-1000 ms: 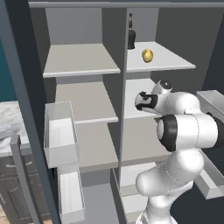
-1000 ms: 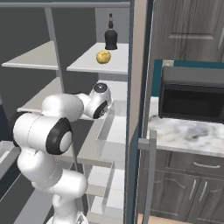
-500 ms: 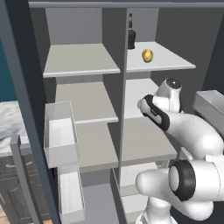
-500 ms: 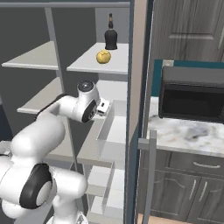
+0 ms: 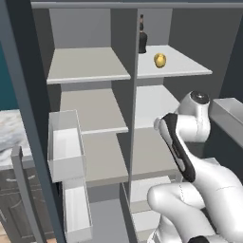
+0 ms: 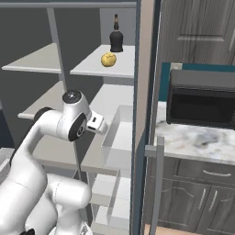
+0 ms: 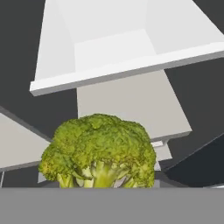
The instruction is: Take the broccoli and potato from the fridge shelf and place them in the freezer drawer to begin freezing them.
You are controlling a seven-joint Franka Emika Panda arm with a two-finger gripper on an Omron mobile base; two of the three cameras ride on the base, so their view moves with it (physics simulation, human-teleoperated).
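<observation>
At the bottom of the hand view, the broccoli [image 7: 99, 153] fills the space where the fingertips would rise; it hides them, so whether they clamp it cannot be told. Beyond it hangs a pale translucent fridge shelf [image 7: 127, 65] above grey shelving. The potato [image 5: 160, 60] sits near the front edge of the top right fridge shelf [image 5: 190, 64], just before a dark bottle [image 5: 142, 38].

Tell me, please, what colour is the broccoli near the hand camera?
Yellow-green, with paler green stems; the broccoli shows best in the hand view.
</observation>
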